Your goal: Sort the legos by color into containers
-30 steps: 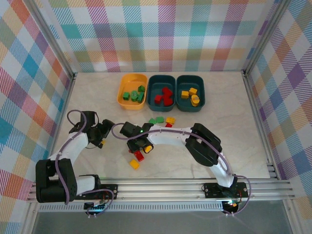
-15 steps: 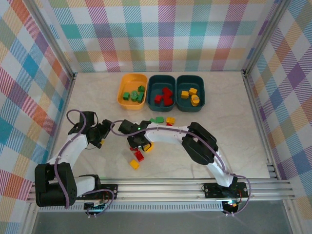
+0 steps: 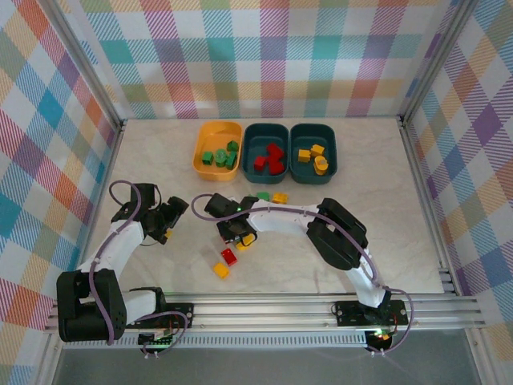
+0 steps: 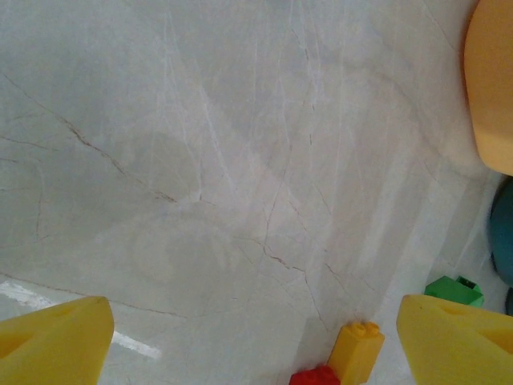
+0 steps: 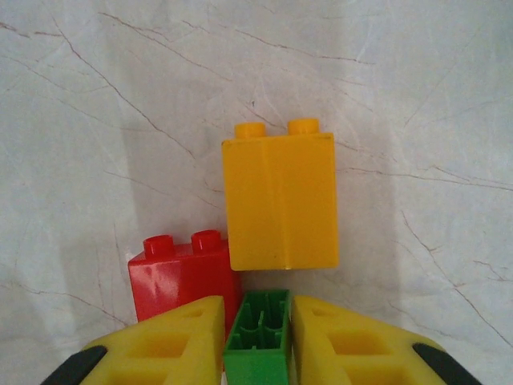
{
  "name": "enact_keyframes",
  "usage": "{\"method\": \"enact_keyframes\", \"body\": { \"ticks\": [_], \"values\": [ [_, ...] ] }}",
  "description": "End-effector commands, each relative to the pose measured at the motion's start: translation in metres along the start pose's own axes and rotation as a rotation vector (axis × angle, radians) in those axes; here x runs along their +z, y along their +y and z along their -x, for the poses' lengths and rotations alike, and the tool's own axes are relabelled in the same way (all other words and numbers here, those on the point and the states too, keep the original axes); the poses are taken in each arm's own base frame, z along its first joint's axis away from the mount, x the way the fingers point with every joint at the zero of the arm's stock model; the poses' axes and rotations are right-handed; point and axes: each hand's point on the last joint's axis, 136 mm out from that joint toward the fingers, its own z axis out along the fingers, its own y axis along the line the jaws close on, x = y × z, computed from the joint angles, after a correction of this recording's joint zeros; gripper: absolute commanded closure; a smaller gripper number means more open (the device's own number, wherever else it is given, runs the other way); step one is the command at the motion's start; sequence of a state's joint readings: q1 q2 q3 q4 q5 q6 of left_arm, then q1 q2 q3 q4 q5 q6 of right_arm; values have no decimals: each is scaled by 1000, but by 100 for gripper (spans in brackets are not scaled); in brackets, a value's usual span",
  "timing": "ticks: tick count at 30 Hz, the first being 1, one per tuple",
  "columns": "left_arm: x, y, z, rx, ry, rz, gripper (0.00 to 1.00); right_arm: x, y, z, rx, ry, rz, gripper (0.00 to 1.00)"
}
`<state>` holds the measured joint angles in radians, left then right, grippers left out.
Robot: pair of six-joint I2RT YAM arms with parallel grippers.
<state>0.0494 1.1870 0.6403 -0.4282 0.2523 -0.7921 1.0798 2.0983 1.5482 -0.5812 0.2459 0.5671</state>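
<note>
My right gripper [image 5: 256, 313] is shut on a green lego [image 5: 258, 341], held end-on between its yellow fingers. Below it on the table lie a yellow lego [image 5: 279, 200] and a red lego [image 5: 180, 273], touching each other. From above, the right gripper [image 3: 239, 235] hangs mid-table, with the red lego [image 3: 228, 257] and yellow lego [image 3: 220, 270] just in front of it. My left gripper [image 4: 256, 345] is open over bare table and holds nothing; from above, this left gripper [image 3: 171, 219] sits to the left. The orange-yellow tub [image 3: 203, 162] holds green legos, the middle teal tub [image 3: 250, 148] red ones, the right teal tub [image 3: 333, 152] yellow ones.
A loose green lego [image 3: 263, 196] and a yellow lego [image 3: 280, 197] lie just in front of the teal tubs. The left wrist view catches a yellow lego [image 4: 355, 351], a red one [image 4: 314, 375], a green one [image 4: 454, 290] and the orange tub's edge [image 4: 490, 88]. Checked walls enclose the table.
The right gripper has drifted a little right and toward the back with the green lego. The left arm has barely moved.
</note>
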Motion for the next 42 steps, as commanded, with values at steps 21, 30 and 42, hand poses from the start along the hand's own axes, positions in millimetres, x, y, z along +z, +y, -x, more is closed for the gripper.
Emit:
{"method": "enact_keyframes", "body": {
  "ticks": [21, 30, 42],
  "values": [
    [-8, -4, -5, 23, 30, -15, 9, -20, -6, -1, -47, 9, 12, 66],
    [-6, -2, -7, 22, 38, -15, 9, -1, -6, -15, -68, 74, 11, 71],
    [-7, -4, -6, 18, 33, -20, 9, -28, -10, 1, -69, -11, 8, 83]
  ]
}}
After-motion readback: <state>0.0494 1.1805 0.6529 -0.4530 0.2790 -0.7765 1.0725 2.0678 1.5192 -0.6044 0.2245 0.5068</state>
